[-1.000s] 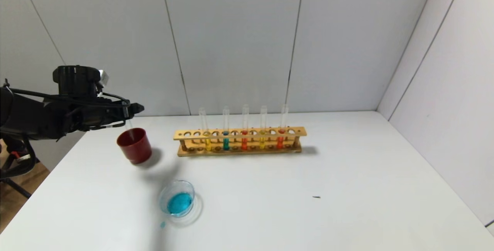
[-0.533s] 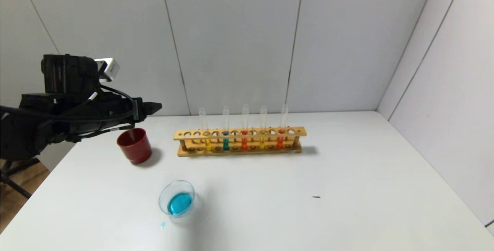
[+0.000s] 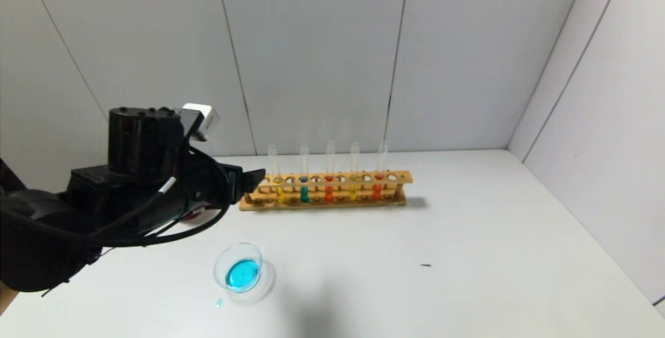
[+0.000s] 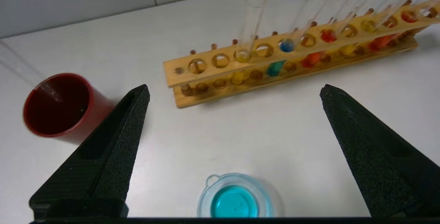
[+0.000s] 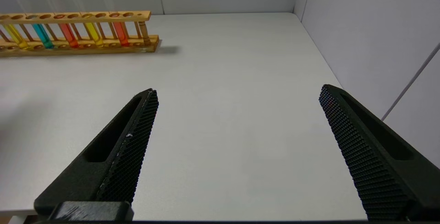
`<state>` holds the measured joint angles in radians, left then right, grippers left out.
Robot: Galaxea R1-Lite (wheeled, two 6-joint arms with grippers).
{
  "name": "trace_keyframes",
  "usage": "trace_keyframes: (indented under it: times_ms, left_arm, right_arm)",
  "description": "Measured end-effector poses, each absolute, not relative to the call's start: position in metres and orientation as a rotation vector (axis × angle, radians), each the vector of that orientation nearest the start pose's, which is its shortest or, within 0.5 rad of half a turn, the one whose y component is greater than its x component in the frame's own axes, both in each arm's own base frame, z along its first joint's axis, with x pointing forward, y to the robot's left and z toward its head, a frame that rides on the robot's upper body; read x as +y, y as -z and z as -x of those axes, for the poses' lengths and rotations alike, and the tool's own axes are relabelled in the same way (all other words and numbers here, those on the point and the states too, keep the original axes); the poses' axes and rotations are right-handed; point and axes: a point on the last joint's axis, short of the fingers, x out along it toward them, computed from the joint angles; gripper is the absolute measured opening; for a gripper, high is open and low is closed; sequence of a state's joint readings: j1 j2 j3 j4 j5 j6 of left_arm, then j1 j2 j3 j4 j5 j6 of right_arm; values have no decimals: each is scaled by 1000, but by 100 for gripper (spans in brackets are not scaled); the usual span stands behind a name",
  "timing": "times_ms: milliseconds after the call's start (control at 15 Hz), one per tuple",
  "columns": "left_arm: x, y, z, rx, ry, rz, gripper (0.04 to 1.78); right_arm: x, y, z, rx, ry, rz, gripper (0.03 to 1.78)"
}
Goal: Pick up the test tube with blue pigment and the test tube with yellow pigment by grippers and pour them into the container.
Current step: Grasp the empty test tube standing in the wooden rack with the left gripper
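My left gripper [image 3: 253, 179] is open and empty. It hovers near the left end of the wooden rack [image 3: 322, 199], above the table between the red cup and the glass container [image 3: 218, 269]. In the left wrist view the gripper [image 4: 234, 89] frames the container [image 4: 207, 196], which holds bright blue liquid. A tube with blue-teal liquid stands in the rack. An empty clear tube [image 4: 20, 69] leans in the red cup [image 4: 56, 105]. Two yellow tubes stand in the rack, one near the left end [image 3: 280, 192] and one further right [image 3: 353, 191]. My right gripper [image 5: 239, 89] is open over bare table.
The rack also holds two orange-red tubes [image 3: 329, 192]. My left arm hides most of the red cup in the head view. A blue drop [image 3: 218, 302] lies in front of the container. A wall runs along the table's right side.
My left gripper was open and empty over the red cup, then swung right towards the rack's left end. The arm now covers the cup.
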<state>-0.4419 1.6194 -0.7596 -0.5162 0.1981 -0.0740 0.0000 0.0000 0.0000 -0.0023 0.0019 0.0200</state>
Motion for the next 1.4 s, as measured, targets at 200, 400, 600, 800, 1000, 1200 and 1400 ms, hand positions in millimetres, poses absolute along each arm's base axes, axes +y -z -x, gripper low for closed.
trace_keyframes:
  times_ms: [200,400,600,800,1000,1200,1400]
  left_arm:
    - [-141,-167,-261,321,227,-58,174]
    - [-158,-156,-276,316,247,-59,174]
    - [-167,-149,-296,313,219,-59,174]
    - [-170,-149,-319,289,169,-50,174]
    - [-169,-147,-338,278,145,-43,174]
    - [-169,-139,-350,283,136,-35,174]
    - [-167,-133,-359,277,125,-33,174]
  right_arm:
    - [0,-76,23,-2,-2,-20,171]
    - [0,-76,23,-2,-2,-20,171]
    - [0,-76,23,-3,-2,-20,171]
    - [0,-76,23,-3,-2,-20,171]
    - [0,-76,23,-3,-2,-20,171]
    - [0,-76,23,-2,-2,-20,171]
    - [0,-76,23,-2,-2,-20,171]
